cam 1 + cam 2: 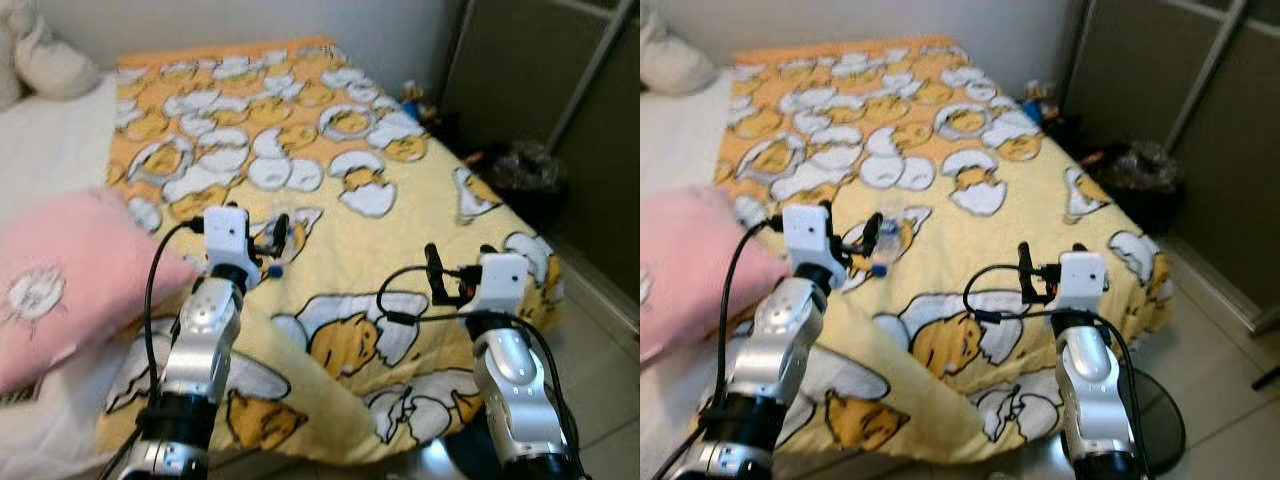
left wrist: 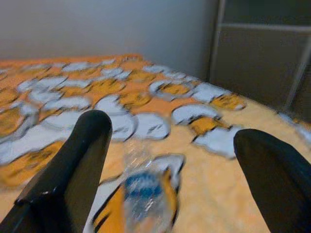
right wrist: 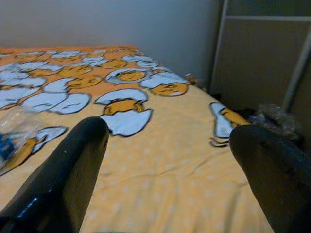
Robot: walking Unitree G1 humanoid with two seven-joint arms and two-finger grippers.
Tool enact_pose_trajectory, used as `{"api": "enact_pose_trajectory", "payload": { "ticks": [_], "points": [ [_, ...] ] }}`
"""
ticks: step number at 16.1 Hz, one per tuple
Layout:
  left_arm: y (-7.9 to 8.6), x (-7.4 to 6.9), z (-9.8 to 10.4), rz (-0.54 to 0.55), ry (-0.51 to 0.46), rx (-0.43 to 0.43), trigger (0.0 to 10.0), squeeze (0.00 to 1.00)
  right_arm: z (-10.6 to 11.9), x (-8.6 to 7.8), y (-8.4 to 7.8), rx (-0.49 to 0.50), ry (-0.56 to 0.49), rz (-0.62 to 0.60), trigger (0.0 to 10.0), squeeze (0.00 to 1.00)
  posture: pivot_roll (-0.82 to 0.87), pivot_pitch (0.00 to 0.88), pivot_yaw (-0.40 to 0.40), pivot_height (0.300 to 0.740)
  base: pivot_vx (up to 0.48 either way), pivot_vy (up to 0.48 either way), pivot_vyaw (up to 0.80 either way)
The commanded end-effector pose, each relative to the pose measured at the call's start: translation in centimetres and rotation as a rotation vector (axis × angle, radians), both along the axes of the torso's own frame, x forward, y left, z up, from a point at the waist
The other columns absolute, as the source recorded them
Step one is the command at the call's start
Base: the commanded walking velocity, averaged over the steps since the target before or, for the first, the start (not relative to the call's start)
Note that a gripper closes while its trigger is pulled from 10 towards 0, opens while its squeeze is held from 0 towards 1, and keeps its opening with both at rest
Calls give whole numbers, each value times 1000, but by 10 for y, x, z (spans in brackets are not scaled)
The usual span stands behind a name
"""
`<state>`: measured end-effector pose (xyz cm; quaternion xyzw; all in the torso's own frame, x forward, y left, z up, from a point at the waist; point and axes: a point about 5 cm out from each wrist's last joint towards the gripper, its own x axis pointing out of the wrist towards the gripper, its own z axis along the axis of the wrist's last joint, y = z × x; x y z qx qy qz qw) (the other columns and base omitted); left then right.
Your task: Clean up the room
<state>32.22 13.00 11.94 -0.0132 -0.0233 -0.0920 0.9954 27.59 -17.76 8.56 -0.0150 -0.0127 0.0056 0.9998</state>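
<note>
Bottle: a clear plastic bottle (image 1: 885, 240) with a blue label lay on its side on the yellow blanket (image 1: 400, 240), near the middle of the bed and just ahead of the left gripper.
Left gripper: the left gripper (image 2: 170, 160) had its two black fingers spread wide, lined up on the bottle in the left wrist view; nothing was pinched between them, and they did not appear to touch the bottle.
Right gripper: the right gripper (image 3: 170, 165) was held over the blanket nearer the bed's edge, fingers also spread apart and holding nothing.
Pillow: a pink pillow (image 1: 70, 280) sat at the left of the bed, beside the left arm.
Trash bag: a dark bag (image 1: 525, 170) stood on the floor beyond the right side of the bed.
Progress: judged early; the bottle was not yet picked up.
Remaining: closing on the bottle, lifting it, and carrying it away, likely to the bag.
</note>
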Motion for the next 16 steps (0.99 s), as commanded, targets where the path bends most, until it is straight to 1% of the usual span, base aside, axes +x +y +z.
{"api": "enact_pose_trajectory", "payload": {
  "ticks": [1, 3, 4, 5, 6, 7, 8, 10, 11, 12, 13, 14, 15, 16],
  "points": [
    [-11, 3, 4, -52, -4, -2, 10000, 0, 2, -2, -4, -7, -7, -19, 10000, 0, -149, 0, 54, 736, 480, 0, 0],
    [-16, 3, 5, -81, -12, 8, 10000, 0, 2, -2, -4, -8, -8, -27, 10000, 0, -153, 0, 56, 736, 480, 0, 0],
    [-17, 4, 5, -81, -14, 12, 10000, 161, 2, -2, -4, -9, -8, -29, 10000, 0, -154, 0, 56, 736, 480, 0, 0],
    [-16, 4, 5, -79, -19, 16, 10000, 682, 2, -2, -4, -9, -7, -32, 10000, 0, -155, 0, 57, 736, 480, 0, 0],
    [-18, 5, 7, -87, -27, 19, 10000, 1000, 2, -3, -5, -8, -5, -36, 10000, 0, -156, 0, 57, 736, 240, 0, 0],
    [-19, 6, 7, -84, -21, 8, 10000, 1000, 2, -3, -5, -8, -4, -37, 10000, 0, -157, 0, 58, 736, 240, 0, 0],
    [-18, 10, 8, -67, -3, -12, 10000, 1000, 2, -4, -4, -6, -3, -35, 10000, 0, -158, 0, 58, 736, 0, 0, 0],
    [-17, 17, 12, -44, -4, -21, 10000, 1000, 1, -7, -3, -5, -1, -34, 10000, 0, -162, 0, 58, 736, 0, 0, 0],
    [-20, 22, 9, -49, 29, -14, 10000, 1000, 1, -10, -1, -3, 1, -31, 10000, 0, -173, 0, 62, 736, 0, 0, 0],
    [-22, 24, 8, -54, 47, -3, 10000, 1000, 0, -12, 0, -3, 1, -30, 10000, 0, -173, 0, 62, 736, 0, 0, 0],
    [-23, 31, 2, -48, 115, -1, 10000, 1000, 0, -16, 1, -3, 2, -28, 10000, 0, -187, 7, 67, 736, 0, 0, 0],
    [-22, 38, -1, -34, 150, -8, 10000, 0, 0, -21, 0, -4, 5, -33, 10000, 0, -199, 21, 72, 736, 0, 0, 0],
    [-22, 43, -5, -26, 189, -7, 10000, 0, -1, -27, -2, -5, 14, -43, 10000, 0, -208, 37, 78, 736, 0, 0, 0],
    [-23, 46, -12, -33, 245, -24, 10000, 0, -3, -36, -2, -4, 25, -54, 10000, 0, -228, 75, 89, 736, 0, 0, 0]
  ]
}}
